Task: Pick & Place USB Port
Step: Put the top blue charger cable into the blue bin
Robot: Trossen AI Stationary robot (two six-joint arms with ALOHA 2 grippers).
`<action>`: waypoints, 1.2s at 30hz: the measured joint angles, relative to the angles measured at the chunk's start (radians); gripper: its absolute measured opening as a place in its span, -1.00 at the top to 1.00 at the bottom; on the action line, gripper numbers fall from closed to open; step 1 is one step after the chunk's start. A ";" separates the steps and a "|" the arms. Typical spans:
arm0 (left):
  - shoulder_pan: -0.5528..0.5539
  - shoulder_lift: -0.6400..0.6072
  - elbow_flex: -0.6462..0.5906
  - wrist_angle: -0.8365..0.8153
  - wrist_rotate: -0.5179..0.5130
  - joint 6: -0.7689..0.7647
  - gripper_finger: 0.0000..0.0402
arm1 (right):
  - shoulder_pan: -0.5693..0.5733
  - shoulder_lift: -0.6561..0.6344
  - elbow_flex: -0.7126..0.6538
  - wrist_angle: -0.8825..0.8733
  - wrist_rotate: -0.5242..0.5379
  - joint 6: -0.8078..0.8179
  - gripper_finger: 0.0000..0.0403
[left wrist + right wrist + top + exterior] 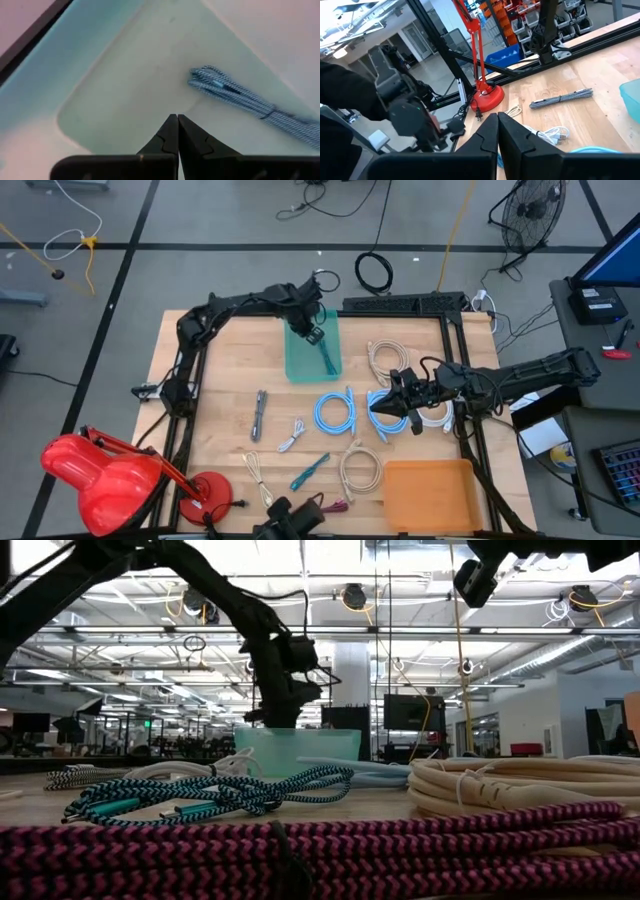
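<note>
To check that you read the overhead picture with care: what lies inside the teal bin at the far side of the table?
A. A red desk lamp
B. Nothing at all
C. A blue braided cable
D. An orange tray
C: the blue braided cable lies on the floor of the teal bin, below the left end effector.

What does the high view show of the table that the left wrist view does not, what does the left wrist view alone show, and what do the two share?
Only the high view shows the orange bin, the red lamp, the loose cables spread over the wooden table, and the right gripper above the light-blue coils. Only the left wrist view shows the left gripper's fingers pressed together with nothing between them. Both show the teal bin with one blue braided cable lying inside it, and the left gripper above that bin.
</note>
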 joint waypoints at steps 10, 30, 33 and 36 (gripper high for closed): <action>-0.005 0.093 0.045 -0.036 0.016 0.138 1.00 | 0.000 0.000 0.000 0.000 0.021 0.015 1.00; -0.039 0.119 0.141 -0.035 0.074 0.112 1.00 | 0.000 0.000 -0.117 0.179 0.056 0.097 1.00; -0.017 0.118 0.152 -0.027 0.086 0.099 1.00 | 0.006 0.000 -0.117 0.179 0.075 0.095 1.00; -0.004 0.118 0.152 -0.037 0.103 0.090 1.00 | 0.006 0.000 -0.118 0.181 0.075 0.093 1.00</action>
